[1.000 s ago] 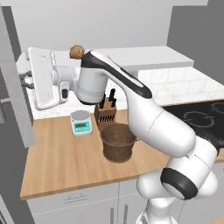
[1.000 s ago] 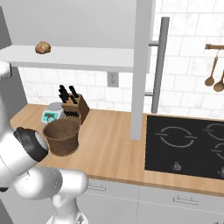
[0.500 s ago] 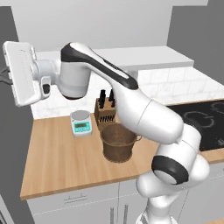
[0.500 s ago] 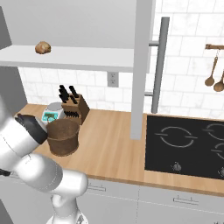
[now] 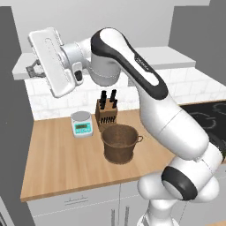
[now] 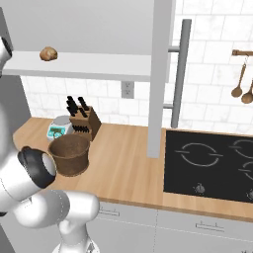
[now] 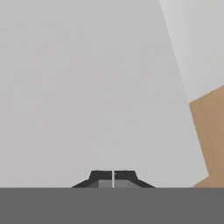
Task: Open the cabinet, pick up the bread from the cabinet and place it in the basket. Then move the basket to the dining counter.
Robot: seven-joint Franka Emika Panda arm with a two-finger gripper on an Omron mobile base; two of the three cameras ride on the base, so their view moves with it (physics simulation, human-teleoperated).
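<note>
White arm has swung its gripper (image 7: 113, 180) rightward.

A wooden bench (image 6: 128, 163) runs below a white tiled wall (image 6: 207, 74), with pale drawers (image 5: 75, 203) underneath. A black hob (image 6: 207, 165) sits in it; wooden spoons (image 6: 242, 84) hang above.

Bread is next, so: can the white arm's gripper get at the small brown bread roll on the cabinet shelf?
Probably yes: the small brown bread roll lies alone on the open grey shelf, door swung aside; the shut gripper must open first.

bread (image 6: 48, 54) on cabinet (image 6: 99, 65) shelf | basket (image 5: 118, 143) before knife block (image 5: 106, 114)
</note>
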